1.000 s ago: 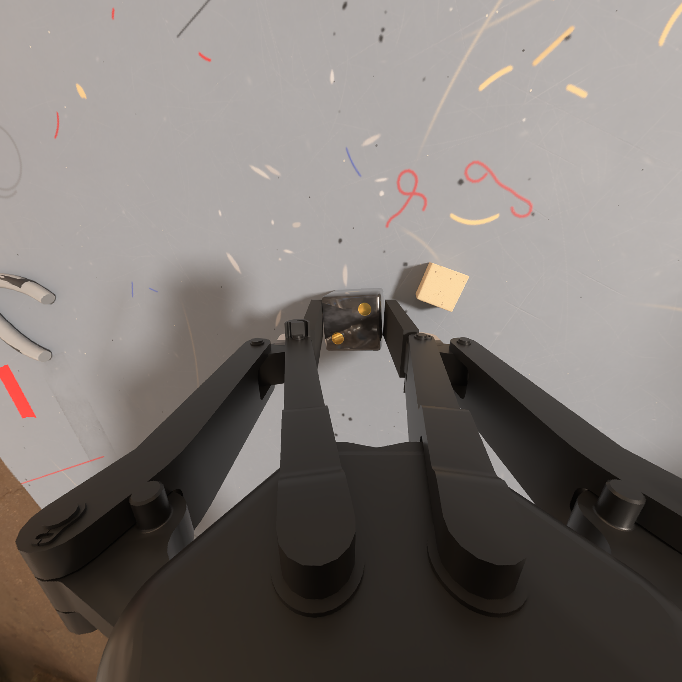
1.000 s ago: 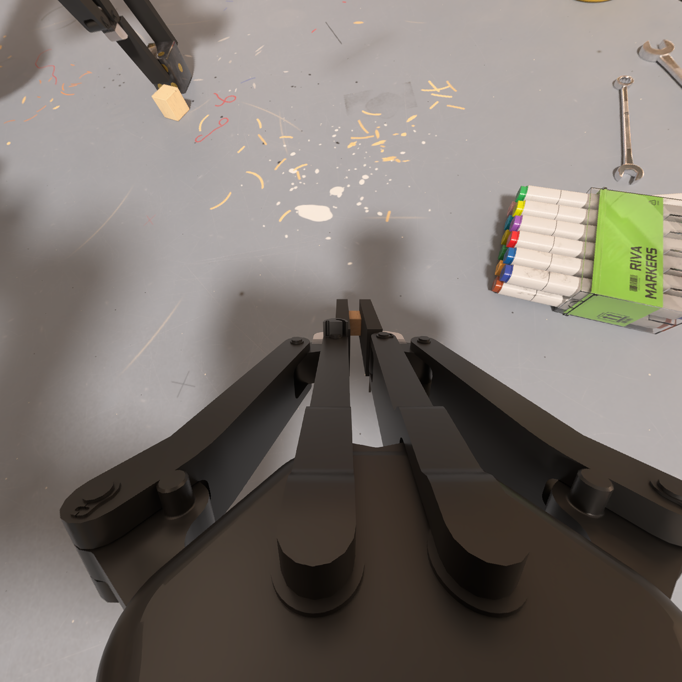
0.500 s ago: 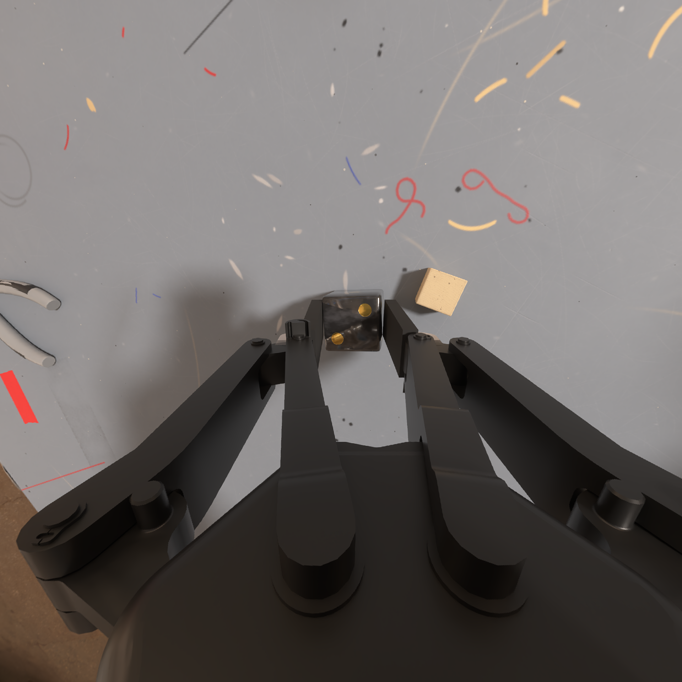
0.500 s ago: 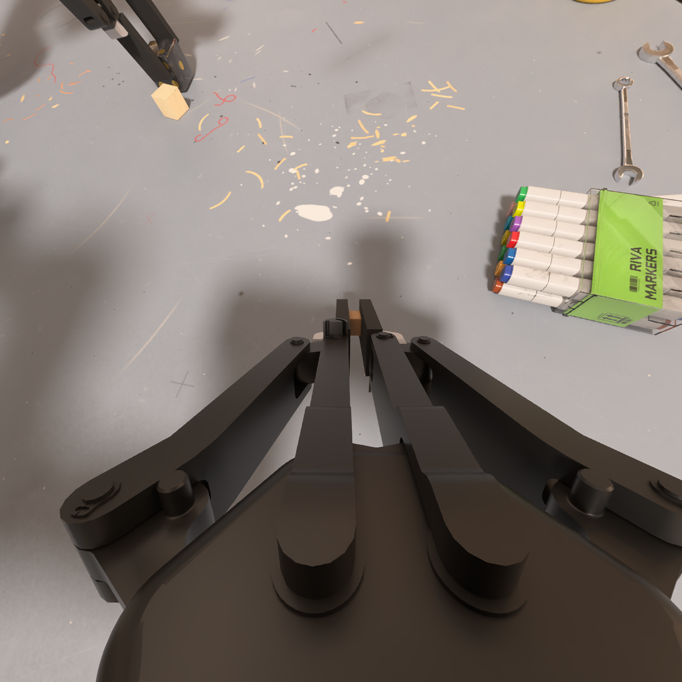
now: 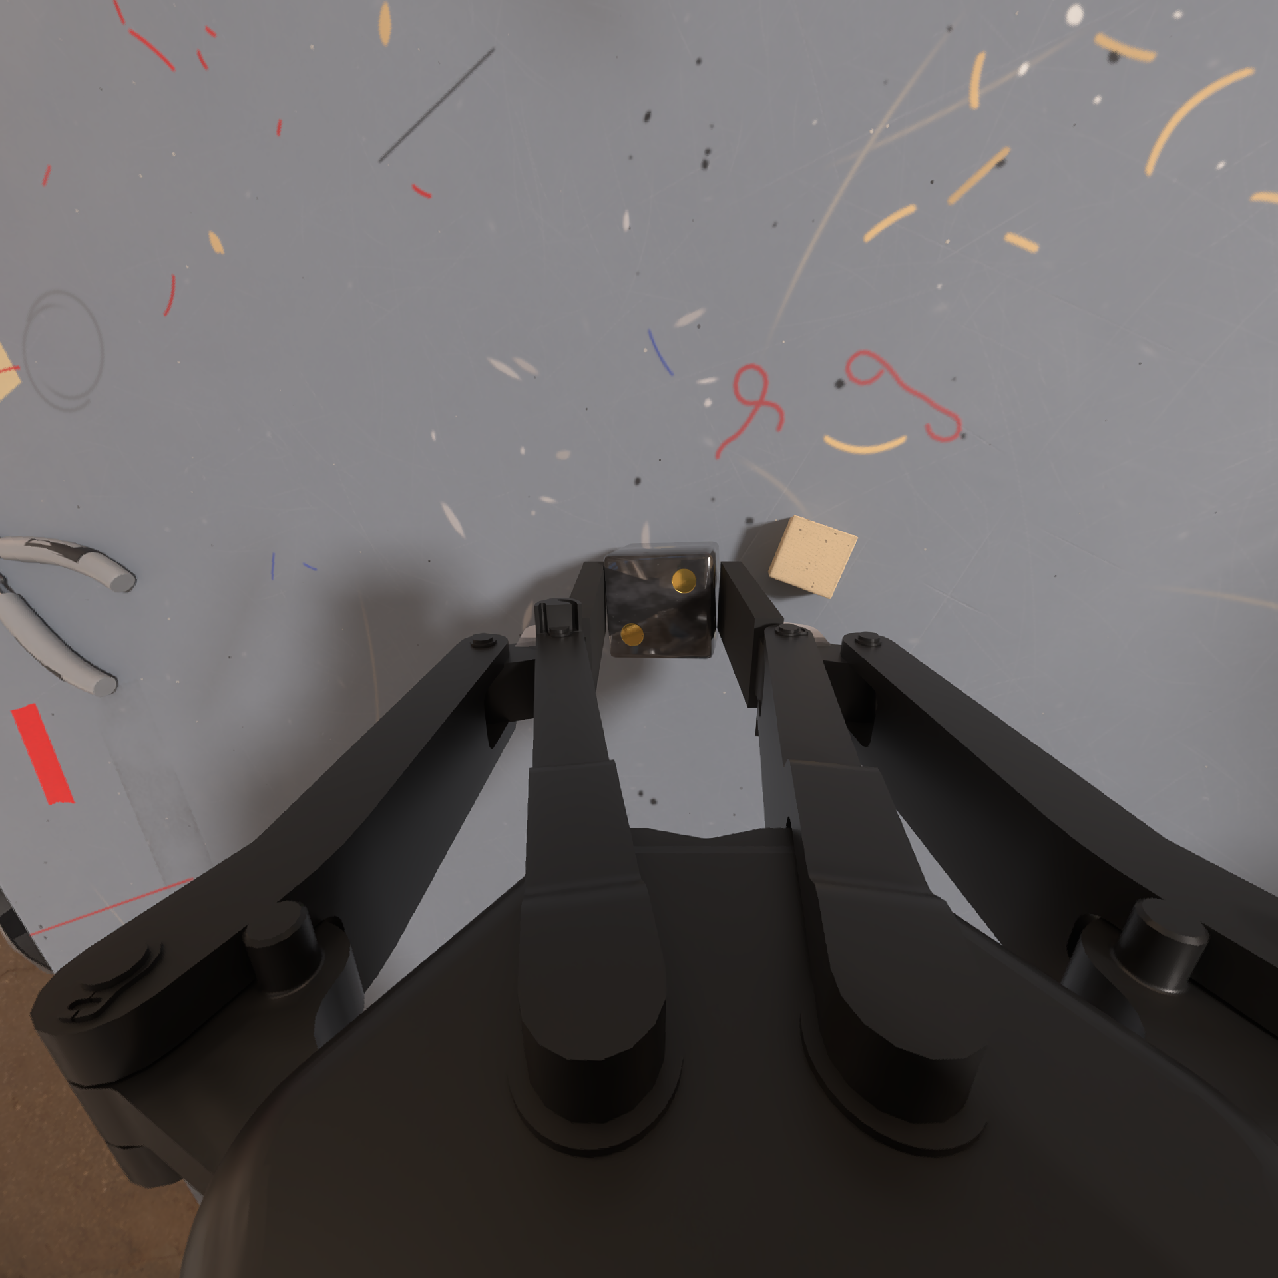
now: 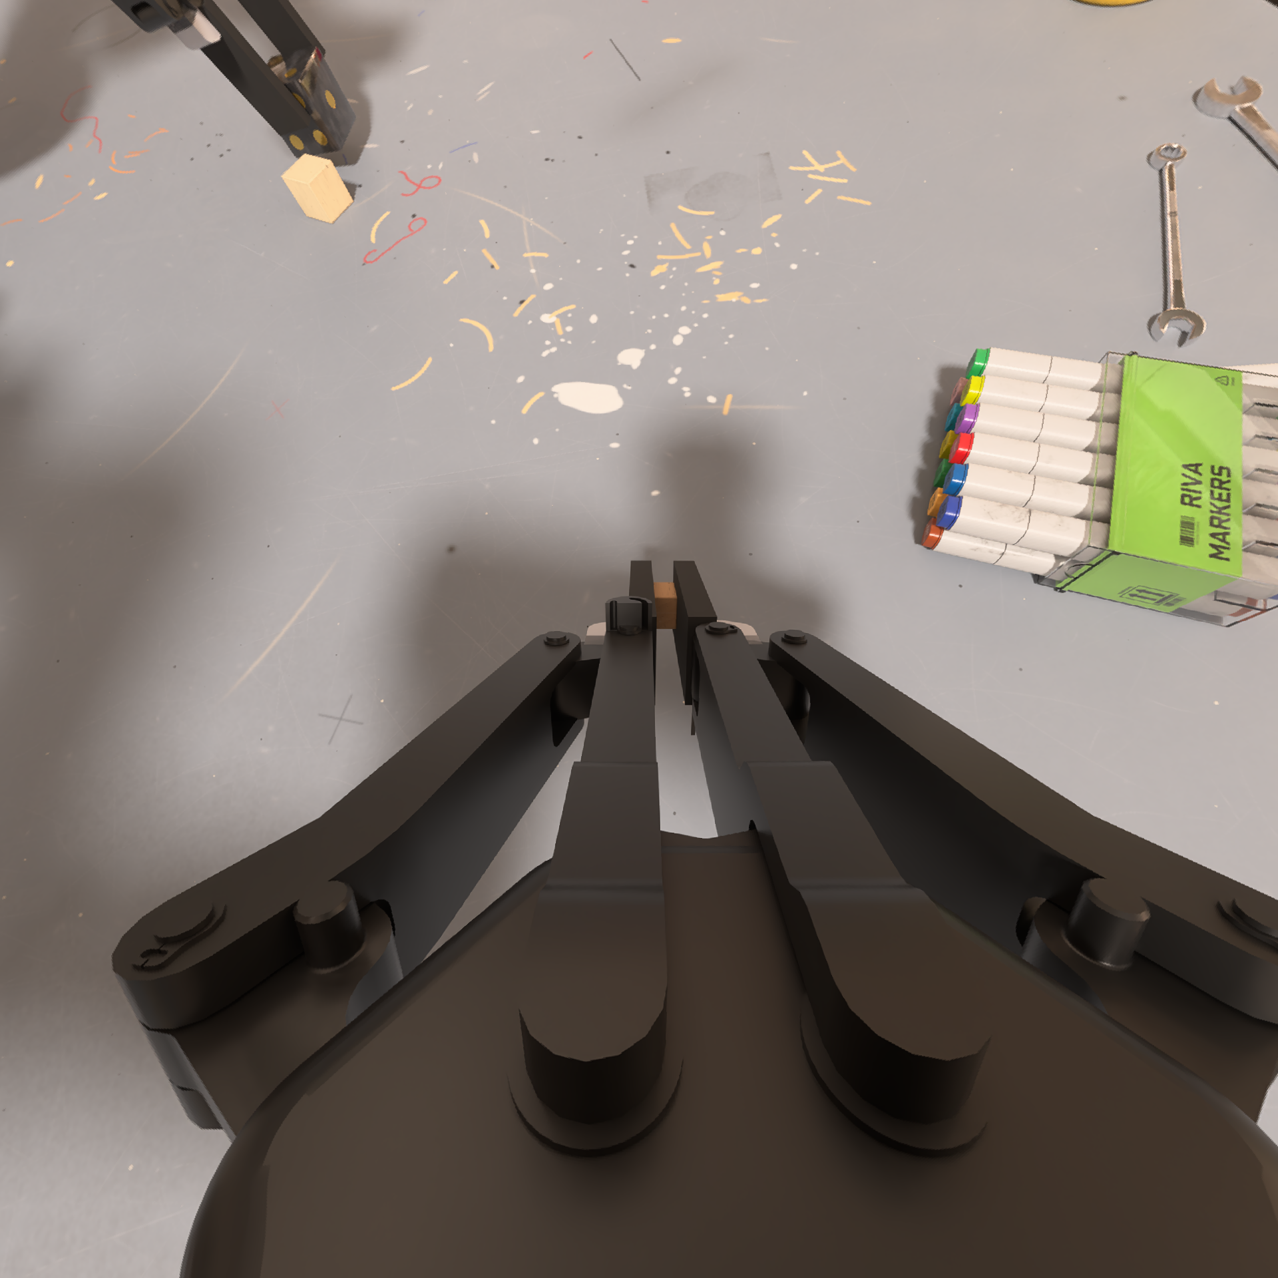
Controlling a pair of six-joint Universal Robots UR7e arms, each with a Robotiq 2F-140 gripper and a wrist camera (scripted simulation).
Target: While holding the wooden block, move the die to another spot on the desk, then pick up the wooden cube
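Observation:
My left gripper [image 5: 660,577] is shut on the dark die [image 5: 657,615] with gold pips and holds it just above the grey desk [image 5: 415,415]. The pale wooden cube [image 5: 812,557] lies on the desk just right of the right finger, apart from it. My right gripper [image 6: 662,577] is shut on a small brown wooden block [image 6: 664,605], held above the desk; most of the block is hidden between the pads. In the right wrist view the left gripper [image 6: 308,128] with the die shows at the top left, the cube [image 6: 318,188] just in front of it.
Grey-handled pliers [image 5: 62,608] and a red tape strip [image 5: 43,754] lie at the left, near the desk's edge [image 5: 21,947]. A green box of markers [image 6: 1120,477] and two wrenches [image 6: 1171,242] [image 6: 1245,114] lie at the right.
My left gripper has risen a little with the die in it, so more of the desk shows. The cube has stayed in place. The right gripper has not moved.

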